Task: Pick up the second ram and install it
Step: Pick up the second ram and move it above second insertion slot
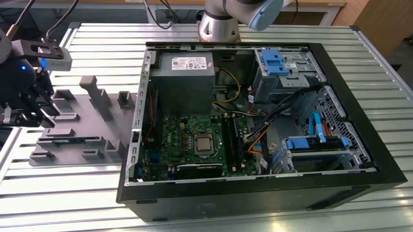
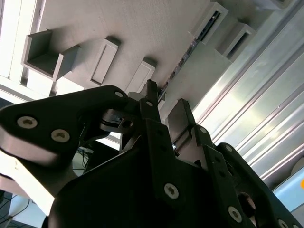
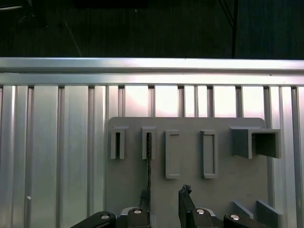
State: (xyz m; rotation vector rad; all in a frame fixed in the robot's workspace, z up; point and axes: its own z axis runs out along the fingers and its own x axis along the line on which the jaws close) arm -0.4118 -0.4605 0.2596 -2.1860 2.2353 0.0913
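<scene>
Second ram (image 3: 148, 161), seen edge-on in the first wrist view as a thin dark stick standing upright in the slots of the grey holder tray (image 1: 81, 108). The tray lies on the ribbed metal table (image 1: 65, 193), on the exterior view's left of the open computer case (image 1: 258, 193) and well apart from the motherboard (image 1: 177, 135).

The claw (image 3: 164, 192) hangs just above the tray with its fingers spread apart and nothing between them. One fingertip (image 3: 145, 194) lines up with the near end of the stick; contact cannot be confirmed.

Progress, as judged: the approach to the tray is made, but the stick is neither gripped nor lifted. The grasp, the carry across to the case and the seating in the black memory slots (image 1: 229, 140) all remain. Whether a first stick already occupies a slot cannot be told.
</scene>
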